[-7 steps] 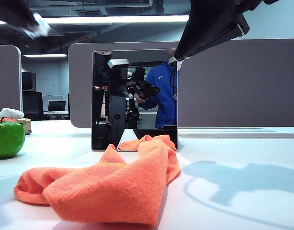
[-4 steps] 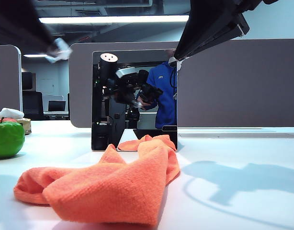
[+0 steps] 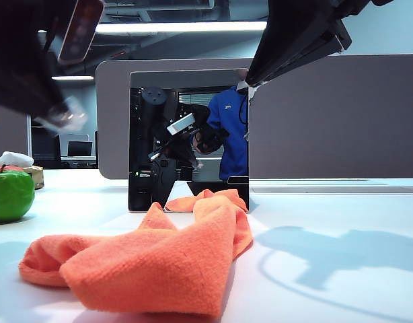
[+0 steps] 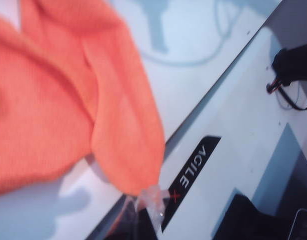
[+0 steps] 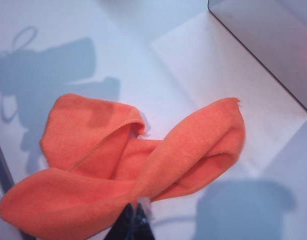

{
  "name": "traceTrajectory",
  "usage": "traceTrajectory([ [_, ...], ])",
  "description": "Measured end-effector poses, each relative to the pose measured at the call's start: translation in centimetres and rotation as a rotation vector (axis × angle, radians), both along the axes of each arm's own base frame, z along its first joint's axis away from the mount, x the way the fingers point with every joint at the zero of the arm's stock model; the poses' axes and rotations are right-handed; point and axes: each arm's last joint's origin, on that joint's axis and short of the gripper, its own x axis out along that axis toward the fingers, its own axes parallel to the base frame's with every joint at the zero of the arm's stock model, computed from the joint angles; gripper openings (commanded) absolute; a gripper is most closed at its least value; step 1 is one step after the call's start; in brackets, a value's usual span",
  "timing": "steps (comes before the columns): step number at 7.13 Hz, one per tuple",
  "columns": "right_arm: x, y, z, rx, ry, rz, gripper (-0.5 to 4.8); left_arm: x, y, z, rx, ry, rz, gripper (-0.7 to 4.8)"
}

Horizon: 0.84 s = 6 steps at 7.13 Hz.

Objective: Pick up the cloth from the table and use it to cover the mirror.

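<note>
Orange cloth [image 3: 142, 259] lying crumpled on the bench [image 3: 341, 269] just in front of the upright mirror [image 3: 190, 138], not yet grabbed, left gripper [image 3: 62, 118] and right gripper [image 5: 136, 220] above with fingers clenched empty.

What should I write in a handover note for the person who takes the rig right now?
Left gripper: shut, empty, over the cloth's edge.
Right gripper: shut, empty, above the cloth, high on the right in the exterior view.
Cloth: lying crumpled on the table, in front of the mirror.
Mirror: upright, uncovered.
Done: nothing yet.
Left: open the grippers, grasp the cloth, lift it, drape it over the mirror.
</note>
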Motion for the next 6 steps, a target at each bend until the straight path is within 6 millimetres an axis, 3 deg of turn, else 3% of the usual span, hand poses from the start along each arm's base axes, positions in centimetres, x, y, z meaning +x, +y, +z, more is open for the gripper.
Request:
traceTrajectory([
  [1,0.0,0.0,0.0,-0.001,-0.001,-0.001,-0.01,-0.1,0.1,-0.1,0.005,0.012,0.000,0.67],
  [2,0.0,0.0,-0.1,-0.004,0.000,-0.003,-0.01,-0.3,0.1,-0.2,-0.015,0.047,-0.017,0.68],
  [4,1.6,0.9,-1.8,-0.043,0.053,-0.098,0.00,0.1,-0.2,0.1,-0.047,0.007,-0.021,0.99],
  [6,3.3,2.1,-3.8,-0.011,0.132,-0.181,1.80,1.8,-0.6,0.7,0.000,-0.188,0.135,0.99],
])
